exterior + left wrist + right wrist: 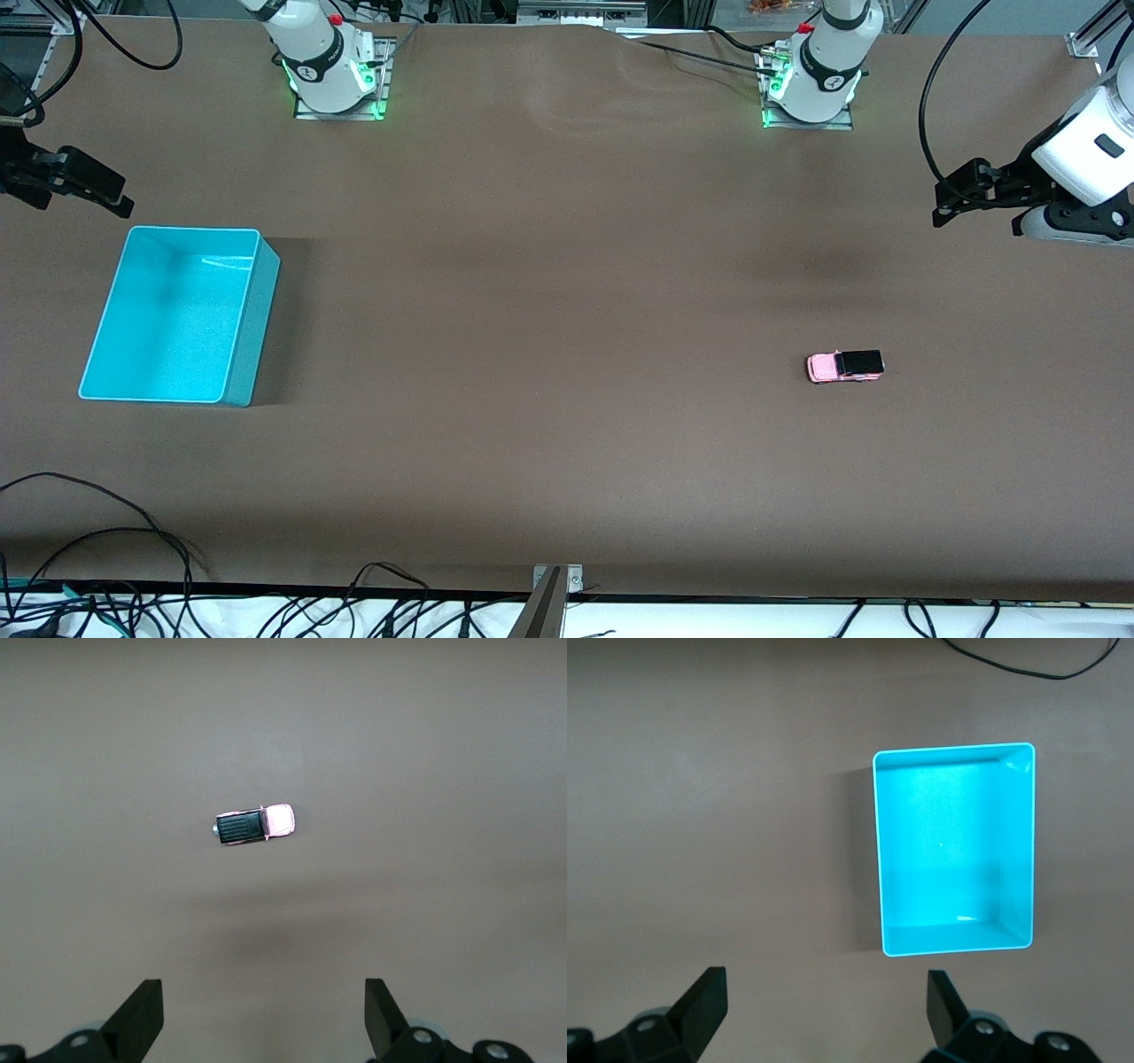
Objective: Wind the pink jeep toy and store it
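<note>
The pink jeep toy (844, 366) stands on its wheels on the brown table toward the left arm's end, its black roof section pointing to that end. It also shows in the left wrist view (255, 824). My left gripper (950, 202) hangs open and empty in the air over the table top at that end; in its wrist view (263, 1019) the jeep lies well apart from the fingers. My right gripper (102, 188) is open and empty in the air above the table, close to the turquoise bin (168, 328). The bin is empty in the right wrist view (954, 850).
The two arm bases (337, 71) (811, 80) stand along the table's edge farthest from the front camera. Loose black cables (106, 567) and a metal bracket (554, 594) lie along the edge nearest the front camera.
</note>
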